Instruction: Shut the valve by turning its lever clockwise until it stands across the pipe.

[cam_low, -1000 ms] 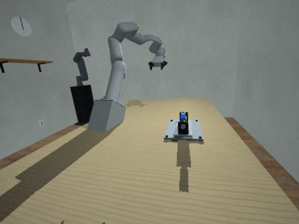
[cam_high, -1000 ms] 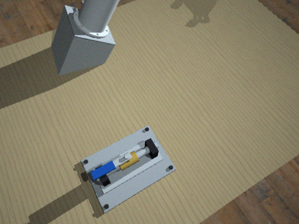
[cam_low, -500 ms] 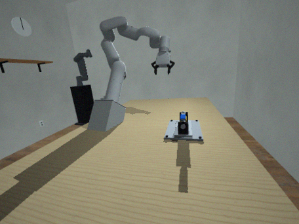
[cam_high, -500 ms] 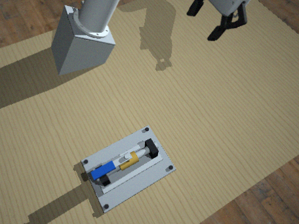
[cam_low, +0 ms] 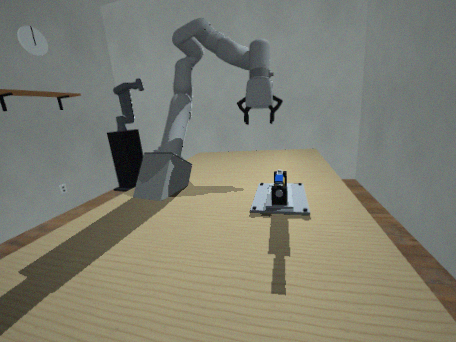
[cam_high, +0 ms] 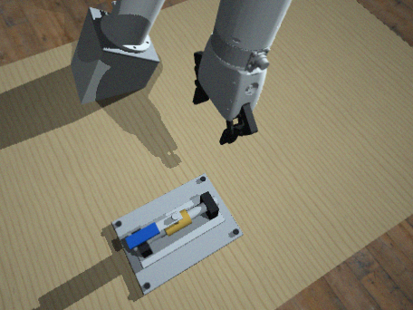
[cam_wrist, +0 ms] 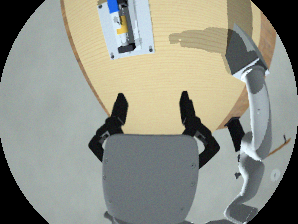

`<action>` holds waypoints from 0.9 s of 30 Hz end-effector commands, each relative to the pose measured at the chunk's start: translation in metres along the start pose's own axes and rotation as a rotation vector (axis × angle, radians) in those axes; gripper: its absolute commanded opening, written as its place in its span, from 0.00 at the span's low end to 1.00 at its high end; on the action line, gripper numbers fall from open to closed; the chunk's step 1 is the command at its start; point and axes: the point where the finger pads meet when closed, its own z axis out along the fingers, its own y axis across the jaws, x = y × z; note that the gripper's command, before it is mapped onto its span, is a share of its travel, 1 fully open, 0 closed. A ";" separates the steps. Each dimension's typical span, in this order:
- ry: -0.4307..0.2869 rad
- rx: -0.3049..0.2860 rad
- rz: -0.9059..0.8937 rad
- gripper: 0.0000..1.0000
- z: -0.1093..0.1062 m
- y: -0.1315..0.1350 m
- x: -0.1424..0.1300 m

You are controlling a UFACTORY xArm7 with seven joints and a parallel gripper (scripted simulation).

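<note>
The valve sits on a grey baseplate (cam_high: 177,233) on the table. A pale pipe (cam_high: 181,217) runs along the plate between two black clamps. The lever has a white strip and a blue grip (cam_high: 141,236), and it lies along the pipe, next to a yellow valve body (cam_high: 177,222). The plate also shows in the exterior view (cam_low: 280,198) and in the wrist view (cam_wrist: 128,23). My gripper (cam_high: 217,119) is open and empty, high above the table and well away from the valve. It also shows in the exterior view (cam_low: 259,113) and in the wrist view (cam_wrist: 152,117).
The arm's grey base block (cam_high: 113,63) stands at the table's back left. A second dark arm on a black pedestal (cam_low: 126,145) stands off the table by the wall. A wooden floor surrounds the table.
</note>
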 end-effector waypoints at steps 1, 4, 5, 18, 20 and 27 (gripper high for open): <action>-0.052 0.025 -0.002 1.00 0.018 -0.024 0.061; -0.098 0.030 -0.003 1.00 0.031 -0.039 0.099; -0.107 0.030 -0.003 1.00 0.035 -0.044 0.111; -0.159 0.035 -0.004 1.00 0.068 -0.079 0.203; -0.159 0.035 -0.004 1.00 0.068 -0.079 0.203; -0.159 0.035 -0.004 1.00 0.068 -0.079 0.203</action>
